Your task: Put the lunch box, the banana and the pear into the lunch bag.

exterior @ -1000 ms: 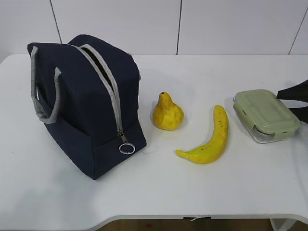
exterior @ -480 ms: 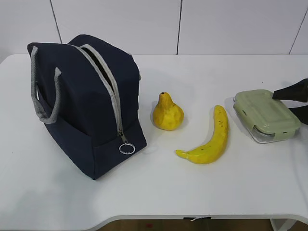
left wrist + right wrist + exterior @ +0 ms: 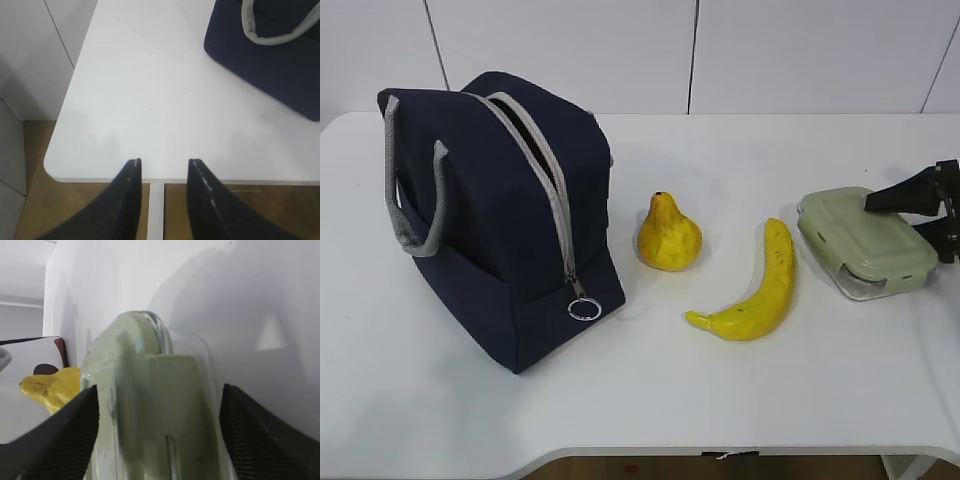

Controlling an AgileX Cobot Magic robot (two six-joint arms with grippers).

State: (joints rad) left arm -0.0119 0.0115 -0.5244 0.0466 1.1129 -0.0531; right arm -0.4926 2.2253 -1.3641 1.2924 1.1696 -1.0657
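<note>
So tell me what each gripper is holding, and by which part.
Nothing is held. The right gripper stands open astride the lunch box; the left gripper is empty.

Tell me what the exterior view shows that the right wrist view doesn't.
Only the exterior view shows the navy fabric lunch bag with grey handles, unzipped on top, and the curved yellow banana lying apart from it. Only the right wrist view shows both inner pads of the right gripper flanking the container. Both share the sage-green-lidded lunch box and the yellow pear.

Left tool (image 3: 162, 167) jaws parted; right tool (image 3: 157, 405) spread wide.
</note>
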